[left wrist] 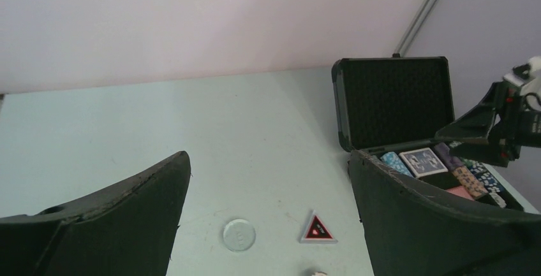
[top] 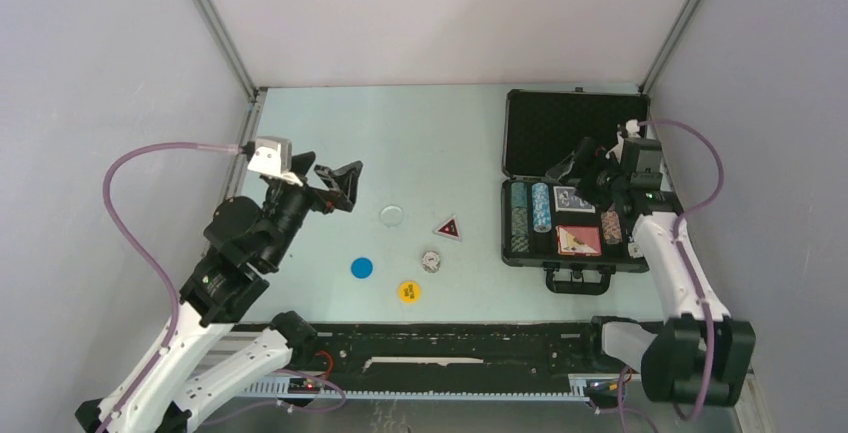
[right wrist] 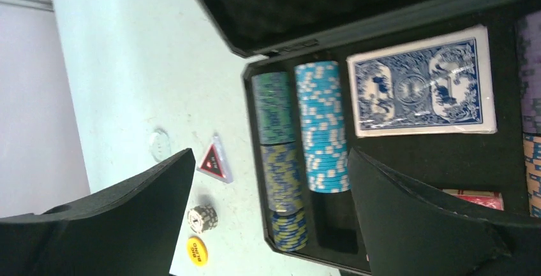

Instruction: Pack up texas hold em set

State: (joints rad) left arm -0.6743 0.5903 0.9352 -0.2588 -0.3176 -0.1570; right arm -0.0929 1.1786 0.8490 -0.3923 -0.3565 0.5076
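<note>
Black hard case (top: pixel 545 128) lies open at the right of the table (top: pixel 440 143), lid back. The right gripper (top: pixel 575 163) hovers over it, jaws apart and empty; the left gripper (top: pixel 338 188), likewise parted, hangs over the table's left. Inside sit striped chip rows (top: pixel 519 223), a blue deck (top: pixel 573 199) and a red deck (top: pixel 579 241). Mid-table lie a triangular button (top: pixel 448 228) and a yellow button (right wrist: pixel 197 250) reading "BIG BLIND".

Robotics lab test cell: blank white panel walls (top: pixel 450 13), metal corner posts (top: pixel 214 23), pale tabletop (top: pixel 420 143).
</note>
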